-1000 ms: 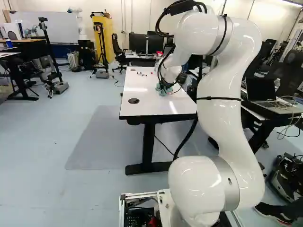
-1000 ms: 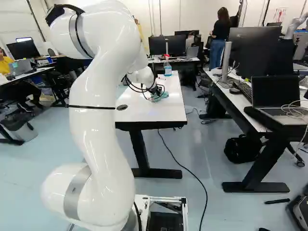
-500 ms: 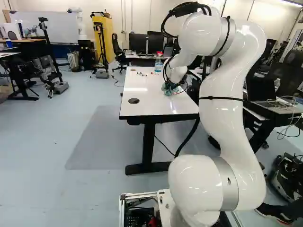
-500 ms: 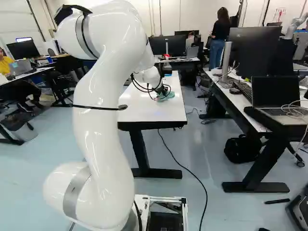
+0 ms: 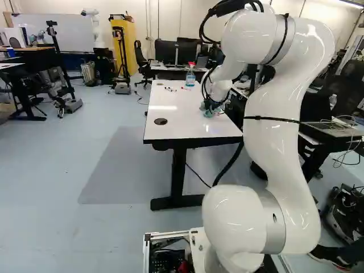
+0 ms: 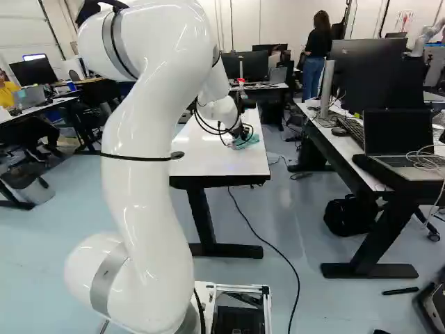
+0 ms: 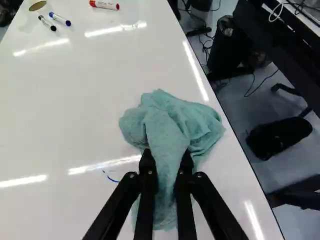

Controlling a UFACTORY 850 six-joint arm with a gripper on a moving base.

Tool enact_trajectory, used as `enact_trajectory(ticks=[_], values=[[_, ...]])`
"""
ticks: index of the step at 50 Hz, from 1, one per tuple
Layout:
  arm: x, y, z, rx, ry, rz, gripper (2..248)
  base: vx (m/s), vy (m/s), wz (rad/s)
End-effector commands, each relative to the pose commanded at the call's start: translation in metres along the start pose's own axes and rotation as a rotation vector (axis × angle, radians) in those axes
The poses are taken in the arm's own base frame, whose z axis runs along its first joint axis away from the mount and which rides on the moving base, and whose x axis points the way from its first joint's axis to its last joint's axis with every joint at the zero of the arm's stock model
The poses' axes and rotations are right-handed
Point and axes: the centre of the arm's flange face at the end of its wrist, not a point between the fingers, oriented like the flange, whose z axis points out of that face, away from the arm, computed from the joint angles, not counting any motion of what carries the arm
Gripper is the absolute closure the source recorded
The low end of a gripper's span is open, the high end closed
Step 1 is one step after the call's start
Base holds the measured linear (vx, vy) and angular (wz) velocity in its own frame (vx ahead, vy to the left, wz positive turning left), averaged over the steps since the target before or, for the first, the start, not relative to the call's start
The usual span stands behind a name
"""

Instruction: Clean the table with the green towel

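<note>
Going by the left base view, a whiteboard [image 5: 62,35] stands against the far wall at the left, with a black stand on a pole [image 5: 63,65] nearer on the floor. Then another robot [image 5: 95,31], and a yellow cabinet [image 5: 128,45] just to its right.

The white worktop [image 5: 179,116] comes next, ahead of the base. A dark round disc [image 5: 161,121] is set in its near left part. Toward the far end lie a black-tipped marker [image 7: 47,23] and a blue-tipped marker [image 7: 60,19], side by side but apart — then a red marker [image 7: 104,5] further right. Beyond that, a clear bottle with a red top [image 5: 190,77] stands upright.

The green towel [image 7: 172,125] is on the worktop, close to its right-hand long edge. It lies in a crumpled heap, spread ahead of the hand [image 6: 246,132] and under it, with a fold bunched up between the fingers. The hand is gripping that fold, pinched from both sides. In the wrist view a short blue mark [image 7: 111,178] shows on the white surface just beside the towel, on the side away from that edge.

The white arm [image 5: 270,133] rises right of the worktop and reaches over to the towel. Right of it sits an open laptop [image 6: 398,136].
</note>
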Motion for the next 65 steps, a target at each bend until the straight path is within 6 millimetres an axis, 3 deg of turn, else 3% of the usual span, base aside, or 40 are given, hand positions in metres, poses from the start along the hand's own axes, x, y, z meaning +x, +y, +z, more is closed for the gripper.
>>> enact_trajectory(ticks=[14, 38, 53, 65], values=[[-0.015, -0.004, -0.018, 0.005, -0.017, -0.006, 207, 0.000, 0.000, 0.000], [-0.030, -0.040, -0.033, 0.046, -0.031, -0.051, 207, 0.000, 0.000, 0.000], [-0.035, -0.065, -0.036, 0.075, -0.034, -0.082, 207, 0.000, 0.000, 0.000], [-0.027, -0.081, -0.026, 0.092, -0.025, -0.099, 207, 0.000, 0.000, 0.000]])
